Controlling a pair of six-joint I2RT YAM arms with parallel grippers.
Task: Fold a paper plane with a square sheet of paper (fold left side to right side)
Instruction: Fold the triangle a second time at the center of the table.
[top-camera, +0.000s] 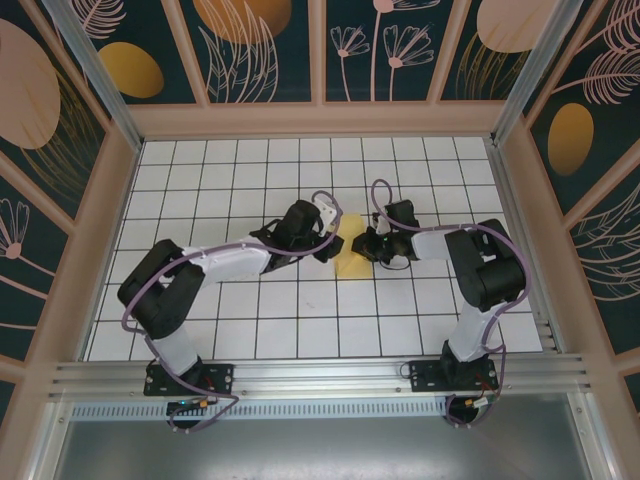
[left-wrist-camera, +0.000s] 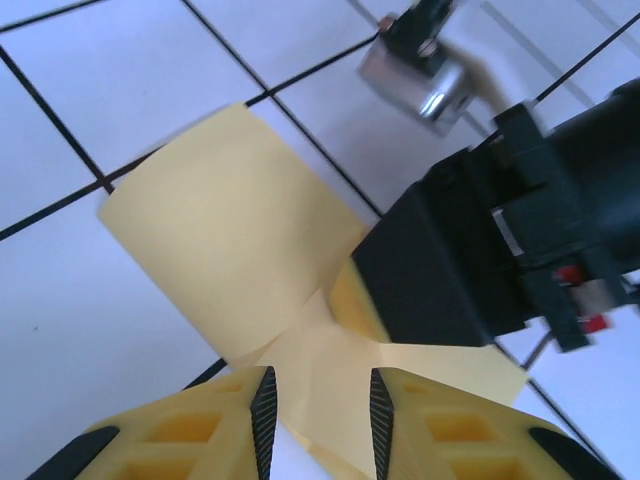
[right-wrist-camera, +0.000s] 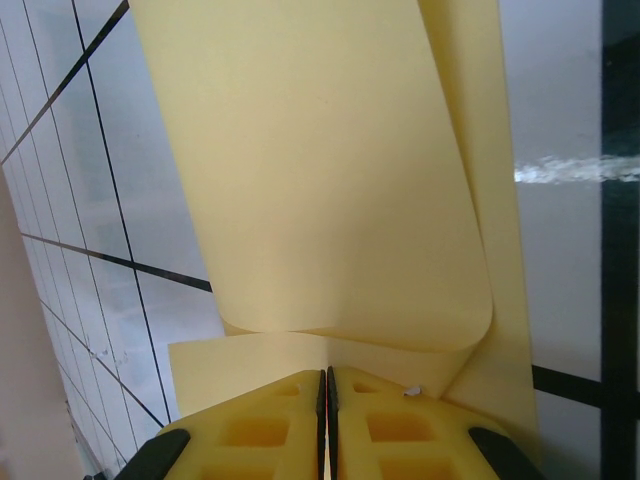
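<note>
While the right gripper has its two yellow fingers pressed flat together, apparently pinching one edge of the square sheet of paper, the left gripper stands with its jaws a little apart. It clamps nothing and is poised over the sheet's opposite edge.

The sheet is pale yellow-orange and partly folded. Just beyond the right gripper's fingertips, one flap rises and curls back over the layer beneath in a soft, rounded loop, not pressed into a sharp crease. From the left wrist, a flap lies across the sheet and a bare strip shows through the gap between the left fingers.

Seen from above, the sheet lies on the white tiled table, directly between the two grippers, which meet over it from either side.

The paper looks thin, very light and limp. It bends under its own weight and will likely spring open wherever a fold is not pressed down. On the smooth tiles it should slide easily, so one gripper probably has to pin it while the other works. It would crumple or tear under a hard squeeze or a sharp pull.

The best hold is a shallow pinch on a free edge or corner, away from the crease.
</note>
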